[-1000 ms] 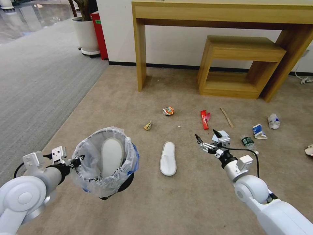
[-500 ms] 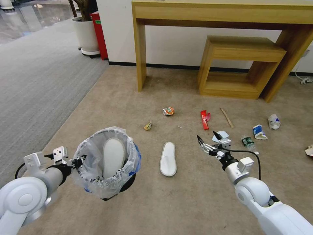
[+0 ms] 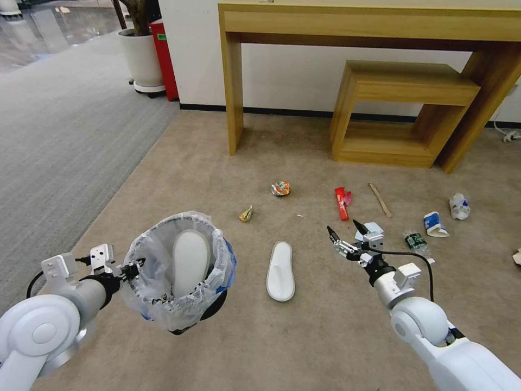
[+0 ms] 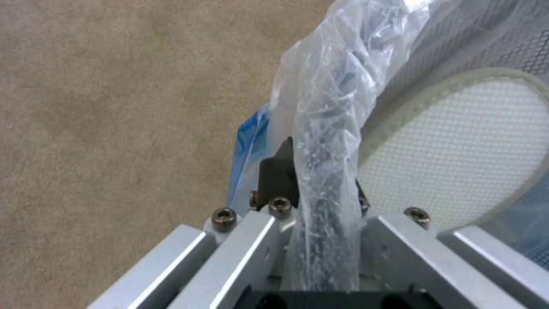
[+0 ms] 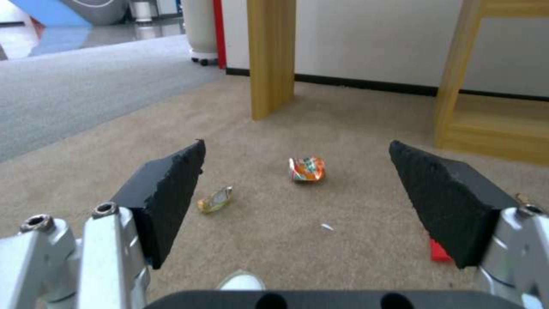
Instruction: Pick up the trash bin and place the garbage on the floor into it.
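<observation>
While the beige short-pile carpet floor (image 3: 228,163) carries the scattered litter, two pale wooden pieces stand at its far edge against the wall: one tall wooden console frame (image 3: 369,24) and one lower open wooden stool frame (image 3: 404,111) tucked beneath it.

One small round black trash bin lined with a crinkly translucent white plastic bag with blue patches (image 3: 179,271) hangs above the carpet on the robot's left. The left gripper (image 3: 133,267) has its jaws pinched on the bagged rim, as the left wrist view shows (image 4: 320,180). One white slipper (image 3: 190,262) stands on end inside the bin; a second white slipper (image 3: 280,271) lies flat on the carpet between the bin and the right gripper (image 3: 343,230).

The right gripper hovers over the carpet with its jaws spread wide and nothing between them (image 5: 294,193).

Smaller litter lies beyond: one red wrapper (image 3: 341,203), one thin wooden stick (image 3: 379,199), one crumpled white-and-blue paper cup (image 3: 435,224) (image 3: 459,206), one crushed green-labelled clear plastic bottle (image 3: 415,240), one crushed orange can (image 3: 280,188) and one small yellowish crumpled wrapper (image 3: 246,214).
</observation>
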{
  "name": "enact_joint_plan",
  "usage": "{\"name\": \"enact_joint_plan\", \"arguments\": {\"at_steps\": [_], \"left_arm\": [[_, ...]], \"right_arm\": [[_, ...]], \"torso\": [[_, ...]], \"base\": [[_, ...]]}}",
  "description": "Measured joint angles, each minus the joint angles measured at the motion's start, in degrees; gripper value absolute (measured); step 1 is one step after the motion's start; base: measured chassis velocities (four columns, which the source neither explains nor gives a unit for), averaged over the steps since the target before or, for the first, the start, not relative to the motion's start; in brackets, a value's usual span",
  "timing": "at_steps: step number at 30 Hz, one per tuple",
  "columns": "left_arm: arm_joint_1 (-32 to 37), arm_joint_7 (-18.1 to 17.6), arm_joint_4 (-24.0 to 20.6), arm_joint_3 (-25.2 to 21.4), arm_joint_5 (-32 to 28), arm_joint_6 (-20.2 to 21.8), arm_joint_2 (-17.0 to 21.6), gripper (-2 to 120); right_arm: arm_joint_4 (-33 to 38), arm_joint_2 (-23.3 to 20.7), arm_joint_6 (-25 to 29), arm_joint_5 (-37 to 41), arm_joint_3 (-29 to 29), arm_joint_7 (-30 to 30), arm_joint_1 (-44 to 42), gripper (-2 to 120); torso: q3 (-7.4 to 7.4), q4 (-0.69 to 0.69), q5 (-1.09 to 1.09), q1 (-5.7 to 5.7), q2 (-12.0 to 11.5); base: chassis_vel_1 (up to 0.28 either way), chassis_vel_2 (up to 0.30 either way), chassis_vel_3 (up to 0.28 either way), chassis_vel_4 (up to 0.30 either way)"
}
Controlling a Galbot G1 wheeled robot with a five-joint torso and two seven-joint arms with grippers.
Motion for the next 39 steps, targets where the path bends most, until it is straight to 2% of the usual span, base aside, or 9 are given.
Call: {"name": "enact_joint_plan", "arguments": {"at_steps": [39], "left_arm": [[0.1,0.0,-0.1,0.3,0.5,-0.1,-0.3,0]], "right_arm": [[0.0,-0.2,-0.1,0.6,-1.0,0.1,-0.3,83]], "torso": [[0.0,-0.01,0.0,0.01,0.0]], "base": [[-0.051,0.043,0.044,-0.047]]}}
